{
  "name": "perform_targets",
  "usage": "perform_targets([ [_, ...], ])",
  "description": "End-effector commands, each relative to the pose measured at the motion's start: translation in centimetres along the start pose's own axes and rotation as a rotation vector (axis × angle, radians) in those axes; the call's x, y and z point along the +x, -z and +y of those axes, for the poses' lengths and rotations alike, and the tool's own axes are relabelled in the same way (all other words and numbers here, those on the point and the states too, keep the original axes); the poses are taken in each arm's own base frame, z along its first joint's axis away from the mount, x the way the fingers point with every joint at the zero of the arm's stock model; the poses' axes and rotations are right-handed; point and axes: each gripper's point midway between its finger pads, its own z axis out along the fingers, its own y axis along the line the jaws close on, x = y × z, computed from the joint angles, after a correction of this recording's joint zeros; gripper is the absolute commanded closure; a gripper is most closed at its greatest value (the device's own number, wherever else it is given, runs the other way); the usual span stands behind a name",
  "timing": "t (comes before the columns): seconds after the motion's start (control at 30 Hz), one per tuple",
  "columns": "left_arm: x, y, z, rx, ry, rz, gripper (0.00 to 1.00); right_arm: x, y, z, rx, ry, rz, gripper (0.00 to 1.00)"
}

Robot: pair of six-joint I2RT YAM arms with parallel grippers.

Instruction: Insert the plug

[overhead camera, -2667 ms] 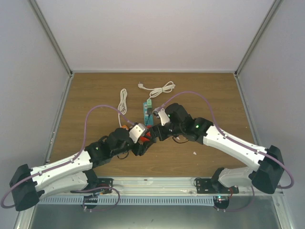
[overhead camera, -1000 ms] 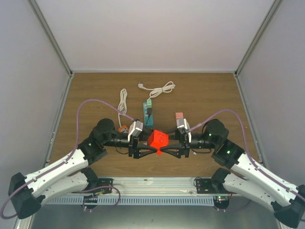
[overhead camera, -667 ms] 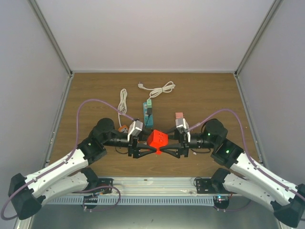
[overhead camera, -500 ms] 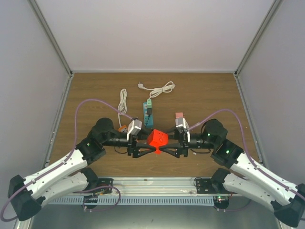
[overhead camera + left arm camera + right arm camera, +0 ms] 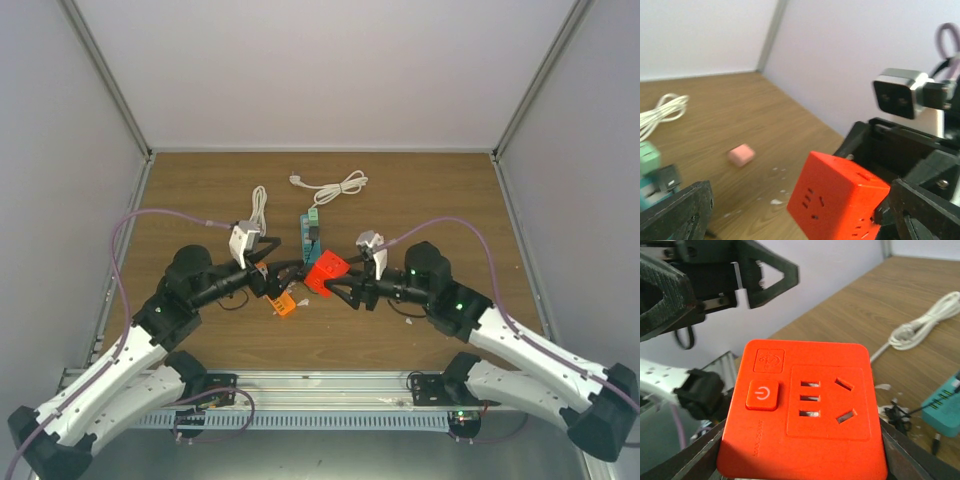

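Plug (image 5: 314, 232): small black block lying on the teal power strip (image 5: 306, 243), upper centre of the worktop (image 5: 430, 190); whether it is seated, cannot tell.
Right hand (image 5: 331, 272): clenched on the red socket cube (image 5: 324, 268), just below the plug, not touching it.
Left hand (image 5: 288, 277): fingers spread, holding nothing, lower left of the plug.

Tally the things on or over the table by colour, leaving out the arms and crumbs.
white cords: 2
red socket cube: 1
teal power strip: 1
black plug: 1
orange piece: 1
pink block: 1
green block: 1
Total: 8
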Motion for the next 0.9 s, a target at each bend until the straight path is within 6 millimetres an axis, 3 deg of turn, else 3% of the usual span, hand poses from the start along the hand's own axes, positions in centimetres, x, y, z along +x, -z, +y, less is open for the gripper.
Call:
perform_targets([
  [0.0, -0.4, 0.7, 4.7, -0.262, 0.077, -0.031, 0.01, -1.5, -1.4, -2.6, 0.142, -0.017, -0.031, 1.00],
  [0.17, 0.4, 1.7, 7.6, -0.403, 0.136, -0.029, 0.01, -0.7, -4.2, -4.0, 0.254, -0.002, 0.002, 0.99],
  [0.37, -1.1, 5.1, 9.5, -0.568, 0.195, -0.114, 0.01, -1.0, -7.2, -5.3, 0.364, 0.000, -0.008, 1.00],
  [0.47, -1.4, 6.1, 10.4, -0.636, 0.197, -0.133, 0.01, 0.2, -9.6, -5.8, 0.407, 0.017, 0.032, 1.00],
  [0.67, 0.5, 4.9, 12.4, -0.624, 0.237, -0.079, 0.01, 1.9, -14.7, -5.2, 0.383, 0.060, 0.098, 0.99],
  [0.87, 1.6, 4.7, 13.5, -0.584, 0.277, -0.061, 0.01, 2.7, -17.4, -5.5, 0.363, 0.071, 0.123, 1.00],
])
